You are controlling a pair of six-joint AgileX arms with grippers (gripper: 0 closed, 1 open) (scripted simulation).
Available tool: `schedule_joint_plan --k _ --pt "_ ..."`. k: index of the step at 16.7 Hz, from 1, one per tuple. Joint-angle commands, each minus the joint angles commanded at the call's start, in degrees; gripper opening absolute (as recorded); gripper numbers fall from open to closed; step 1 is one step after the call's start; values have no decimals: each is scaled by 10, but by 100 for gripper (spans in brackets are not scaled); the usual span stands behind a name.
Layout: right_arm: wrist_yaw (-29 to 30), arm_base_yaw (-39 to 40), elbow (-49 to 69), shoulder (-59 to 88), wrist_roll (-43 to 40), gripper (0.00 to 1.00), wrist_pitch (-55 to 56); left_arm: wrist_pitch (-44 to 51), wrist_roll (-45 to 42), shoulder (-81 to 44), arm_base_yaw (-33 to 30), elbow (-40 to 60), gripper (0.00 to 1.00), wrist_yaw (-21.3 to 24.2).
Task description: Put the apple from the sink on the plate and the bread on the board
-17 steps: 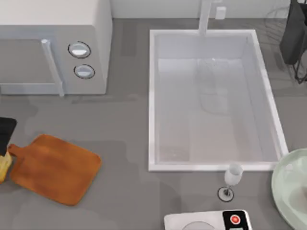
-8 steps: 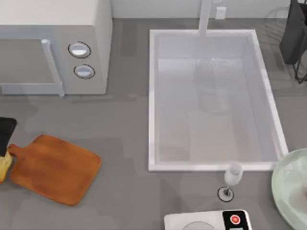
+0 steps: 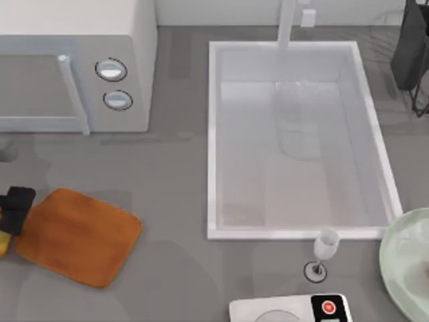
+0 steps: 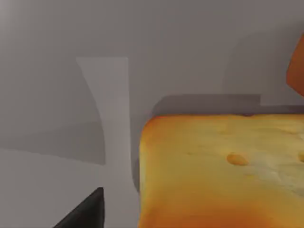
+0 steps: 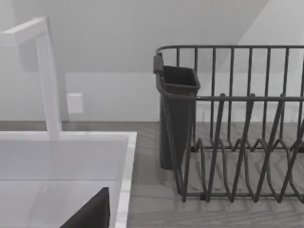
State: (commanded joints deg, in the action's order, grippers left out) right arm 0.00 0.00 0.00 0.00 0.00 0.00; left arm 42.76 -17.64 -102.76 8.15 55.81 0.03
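The orange-brown board (image 3: pixel 77 236) lies flat at the front left of the table. My left gripper (image 3: pixel 15 204) hovers over the board's handle end and hides the handle. A sliver of the golden bread (image 3: pixel 3 242) shows at the table's left edge, just in front of that gripper. In the left wrist view the bread (image 4: pixel 223 166) is very close, beside a dark part of the left gripper (image 4: pixel 85 213). The white sink (image 3: pixel 213 141) holds nothing that I can see. The apple is out of view. The pale green plate (image 3: pixel 395 258) sits at the front right. My right gripper (image 5: pixel 90 213) faces the dish rack.
A microwave (image 3: pixel 74 60) stands at the back left. A wine glass (image 3: pixel 326 247) stands in front of the sink, with a white scale (image 3: pixel 288 310) nearer the front edge. A wire dish rack (image 5: pixel 237 142) with a dark caddy (image 3: pixel 409 47) fills the back right.
My left gripper has moved right and toward the front, and now covers the board's handle. Less of the bread shows at the left edge. Nothing else moved.
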Motion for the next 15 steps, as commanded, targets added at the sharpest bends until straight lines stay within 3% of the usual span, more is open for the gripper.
schedule_joint_plan --k 5,15 --pt "0 0 0 0 0 100 0 -10 0 -6 0 -7 100 0" --pt "0 0 0 0 0 100 0 -10 0 -6 0 -7 25 0"
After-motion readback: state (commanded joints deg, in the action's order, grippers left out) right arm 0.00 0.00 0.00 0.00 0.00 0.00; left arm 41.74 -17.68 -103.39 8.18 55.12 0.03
